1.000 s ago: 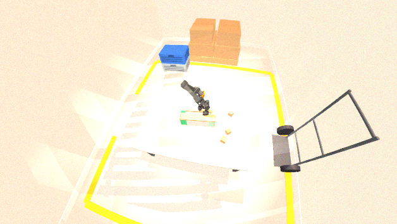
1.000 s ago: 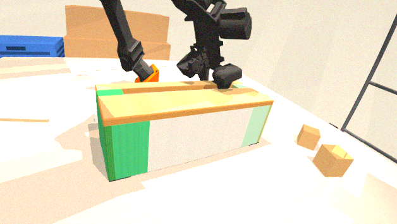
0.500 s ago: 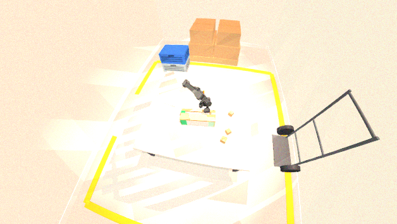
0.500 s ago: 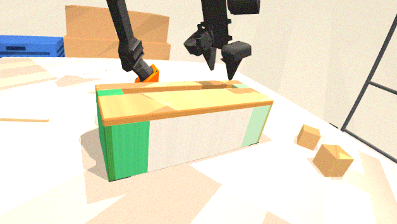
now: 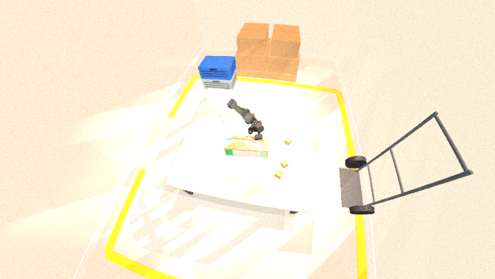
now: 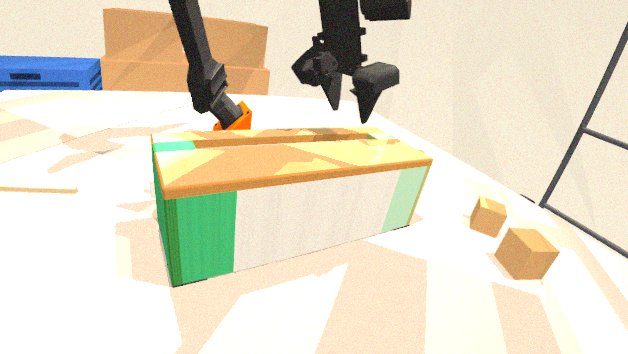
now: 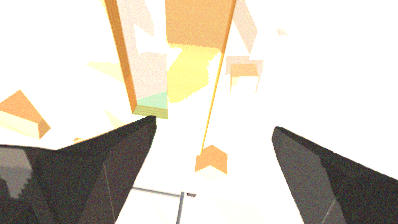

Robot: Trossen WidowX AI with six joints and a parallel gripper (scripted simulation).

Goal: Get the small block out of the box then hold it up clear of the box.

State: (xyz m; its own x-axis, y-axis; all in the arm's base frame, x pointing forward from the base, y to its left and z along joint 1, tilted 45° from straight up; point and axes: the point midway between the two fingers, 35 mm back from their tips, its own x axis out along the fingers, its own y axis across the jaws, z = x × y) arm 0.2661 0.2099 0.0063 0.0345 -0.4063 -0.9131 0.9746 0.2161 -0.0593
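Note:
The box (image 5: pixel 246 146) (image 6: pixel 295 167) (image 7: pixel 119 50) stands upright on the table, with a slotted wooden top, a solid green left end panel and a pale green strip at the right of its front. My gripper (image 6: pixel 350 115) (image 7: pixel 215 123) is open and empty, pointing down, above and behind the right part of the box. A small wooden block (image 7: pixel 244 70) lies on the table close outside the box's back wall in the wrist view. Whether it is the shelf block I cannot tell. It is hidden in the top and exterior views. No block shows through the box's front.
Loose wooden blocks (image 5: pixel 288 141) (image 6: pixel 527 254) (image 7: pixel 212 159) lie on the table to the right of the box. A thin wooden strip (image 6: pixel 37 189) lies to its left. An orange part (image 6: pixel 239 119) is at the arm behind the box. A hand truck (image 5: pixel 351 187) stands off the table at the right.

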